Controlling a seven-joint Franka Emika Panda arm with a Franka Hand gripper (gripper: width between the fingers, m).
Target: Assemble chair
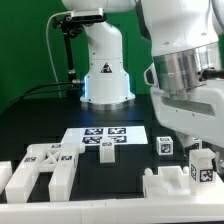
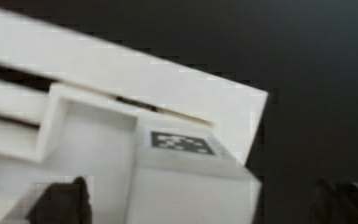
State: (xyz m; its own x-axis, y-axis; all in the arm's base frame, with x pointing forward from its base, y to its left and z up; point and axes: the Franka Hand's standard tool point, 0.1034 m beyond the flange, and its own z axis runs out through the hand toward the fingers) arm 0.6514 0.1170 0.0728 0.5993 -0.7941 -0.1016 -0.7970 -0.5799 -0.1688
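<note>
My gripper (image 1: 199, 147) hangs low at the exterior view's right, over an upright white chair block with a tag (image 1: 203, 168). In the wrist view the gripper (image 2: 202, 205) is open. Its two dark fingers (image 2: 60, 203) stand wide apart with a tagged white piece (image 2: 158, 170) between them, close to one finger and apart from the other. A wider slotted white part (image 2: 87, 75) lies behind it. A second tagged block (image 1: 165, 146) stands just beside it. A chunky white piece (image 1: 172, 186) lies at the front right and a slotted frame (image 1: 42, 170) at the front left.
The marker board (image 1: 104, 140) lies flat mid-table. The robot's white base (image 1: 104, 72) stands at the back, with black cables to its left. The table top is black.
</note>
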